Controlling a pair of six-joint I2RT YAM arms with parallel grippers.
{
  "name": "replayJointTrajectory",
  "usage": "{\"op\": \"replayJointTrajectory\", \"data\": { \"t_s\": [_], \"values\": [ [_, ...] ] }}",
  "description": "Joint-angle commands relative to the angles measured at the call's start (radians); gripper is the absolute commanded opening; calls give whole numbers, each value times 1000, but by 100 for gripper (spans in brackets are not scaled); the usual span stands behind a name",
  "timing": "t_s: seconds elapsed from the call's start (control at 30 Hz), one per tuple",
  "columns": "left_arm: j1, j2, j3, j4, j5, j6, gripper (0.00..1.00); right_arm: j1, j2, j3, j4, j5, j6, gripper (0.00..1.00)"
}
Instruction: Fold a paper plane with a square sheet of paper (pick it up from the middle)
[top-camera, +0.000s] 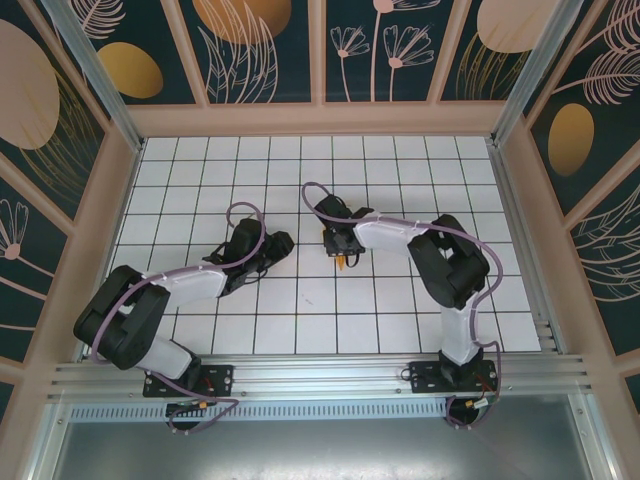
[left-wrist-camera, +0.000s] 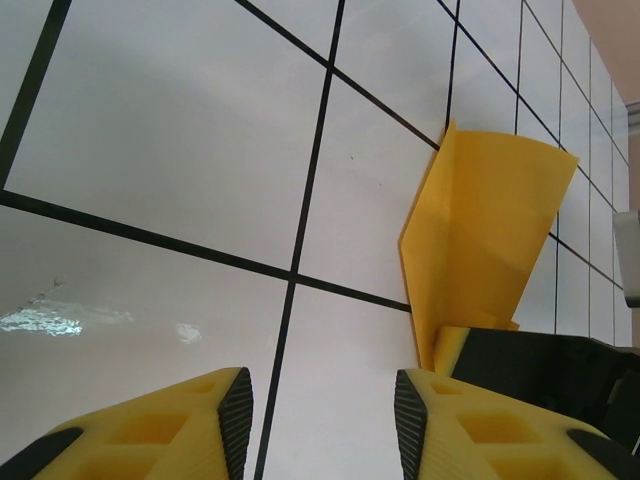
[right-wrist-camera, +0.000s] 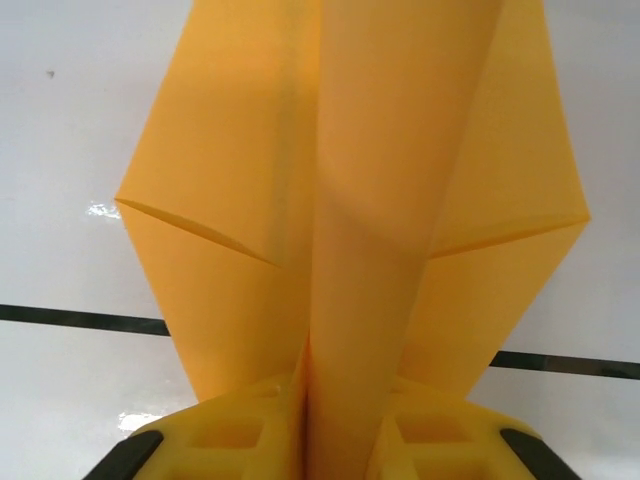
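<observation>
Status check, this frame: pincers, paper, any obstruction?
Left pincer open, empty. Right pincer shut on part-folded paper plane, creases showing. No obstruction seen.

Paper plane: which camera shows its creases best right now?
Right wrist: the paper plane is close up, creases clear, pinched in the right claw. Left wrist shows it at an angle, beside the open left claw. Top external gives a small orange tip under the right claw.

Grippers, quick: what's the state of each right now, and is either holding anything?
Left gripper: open, nothing between its fingers.
Right gripper: closed on the paper plane, pinching its centre fold.
</observation>
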Motion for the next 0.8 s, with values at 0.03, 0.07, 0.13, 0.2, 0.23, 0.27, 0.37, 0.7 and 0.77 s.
{"op": "replayJointTrajectory", "data": {
  "t_s": [0.03, 0.07, 0.13, 0.2, 0.23, 0.27, 0.37, 0.7, 0.77],
  "values": [
    [-2, 13, 14, 9, 8, 20, 45, 32, 95, 14, -116, 51, -43, 15],
    [-2, 13, 13, 9, 8, 18, 45, 31, 99, 17, -121, 57, -43, 15],
    [-2, 14, 13, 13, 11, 19, 46, 31, 106, 19, -119, 55, -51, 15],
    [-2, 11, 13, 13, 13, 20, 46, 30, 116, 20, -118, 49, -55, 16],
    [-2, 9, 12, 13, 12, 20, 46, 30, 121, 20, -116, 44, -56, 16],
    [-2, 7, 11, 15, 11, 20, 46, 29, 127, 19, -114, 38, -56, 17],
    [-2, 4, 8, 15, 12, 22, 46, 27, 133, 15, -102, 11, -51, 17],
    [-2, -9, 20, 16, 21, 29, 46, 10, -13, 67, -134, 22, -61, 24],
    [-2, -14, 22, 14, 19, 31, 46, 10, -51, 83, -146, 26, -62, 28]
  ]
}}
